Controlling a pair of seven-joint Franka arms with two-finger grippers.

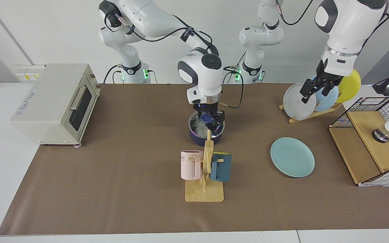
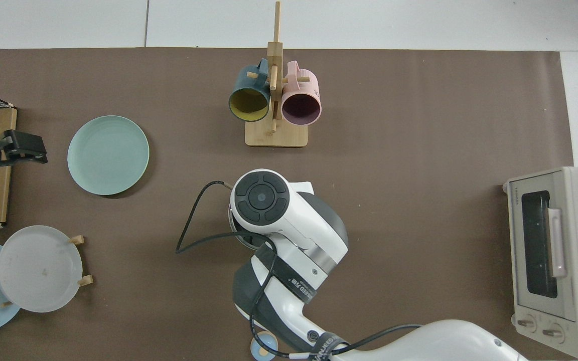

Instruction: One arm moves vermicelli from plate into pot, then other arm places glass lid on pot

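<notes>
The dark navy pot [image 1: 198,137] stands mid-table with the white vermicelli [image 1: 199,127] inside it. The glass lid lies on the pot, and its blue knob [image 1: 207,118] shows on top. My right gripper [image 1: 209,119] hangs just over the lid, open, a finger on each side of the knob. In the top view the right arm's wrist [image 2: 261,196] hides pot and lid. The pale teal plate [image 1: 292,157] [image 2: 108,154] lies bare off to the side. My left gripper [image 1: 312,91] [image 2: 20,149] hovers open and holding nothing by the racked plates.
A wooden mug rack [image 1: 205,168] with a pink and a navy mug stands right in front of the pot. A toaster oven [image 1: 54,101] sits at one end. At the other end are a plate rack [image 1: 311,98] and a wire-and-wood box [image 1: 371,145].
</notes>
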